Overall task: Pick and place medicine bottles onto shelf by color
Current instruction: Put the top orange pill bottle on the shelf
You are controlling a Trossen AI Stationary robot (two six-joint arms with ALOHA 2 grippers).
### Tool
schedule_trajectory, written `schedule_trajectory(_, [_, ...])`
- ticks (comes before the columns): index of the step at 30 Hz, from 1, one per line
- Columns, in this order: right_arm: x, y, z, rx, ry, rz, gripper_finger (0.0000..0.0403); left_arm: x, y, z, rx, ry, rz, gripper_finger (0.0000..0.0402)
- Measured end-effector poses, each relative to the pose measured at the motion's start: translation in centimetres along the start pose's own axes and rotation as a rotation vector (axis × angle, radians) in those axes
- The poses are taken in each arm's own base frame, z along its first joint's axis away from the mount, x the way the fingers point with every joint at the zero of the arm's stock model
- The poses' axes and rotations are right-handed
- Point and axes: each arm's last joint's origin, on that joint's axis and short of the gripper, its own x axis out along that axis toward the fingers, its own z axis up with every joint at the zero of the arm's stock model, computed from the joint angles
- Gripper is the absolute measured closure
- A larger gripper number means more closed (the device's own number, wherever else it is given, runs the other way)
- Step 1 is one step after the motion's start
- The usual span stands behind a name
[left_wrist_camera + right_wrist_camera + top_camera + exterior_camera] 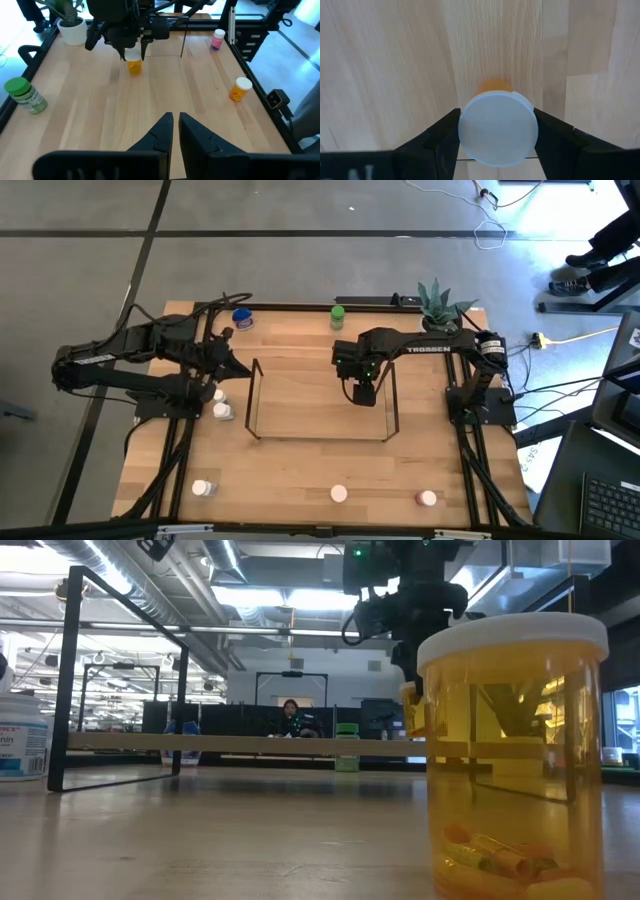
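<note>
- while the right arm works inside it, the bench (300, 470) carries everything: a light wood top edged by a black frame, with bottles scattered along its near and far edges.
- the shelf (255, 395), a raised wooden board between two dark end frames, stands mid-bench; the right gripper (362, 392) hangs over its right end.
- the left gripper (174, 131) waits at the bench's left side, its fingers closed on nothing, pointing across toward the shelf.
- the plant (437, 304) sits in the far right corner, clear of the work.
- the right fingers (440, 137) clamp the white cap of an orange bottle (134, 65) from both sides, the bottle upright below them; whether its base touches the wood i cannot tell.
- to do this step well, i judge the arm should lower straight down until the base sits flat, then spread the fingers evenly so neither drags the cap sideways, and lift vertically before swinging off, keeping clear of the wire at the shelf's end.
- a like-coloured bottle (240, 89) stands upright on the bench near the front edge; its partner belongs beside the one now held.
- other bottles wait: a green-capped bottle (338, 315) at the far edge, a blue-capped bottle (242, 318) far left, and a pink-labelled bottle (427, 498) at the near right.
</note>
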Motion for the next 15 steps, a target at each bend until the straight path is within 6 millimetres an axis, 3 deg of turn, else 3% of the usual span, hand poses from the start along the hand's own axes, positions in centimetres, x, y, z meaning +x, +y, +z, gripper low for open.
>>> schedule_trajectory(15, [-0.71,0.26,-0.49,-0.047,-0.022,-0.001,0.0187,0.0,0.0,0.0,0.0,0.0,0.001,0.0376])
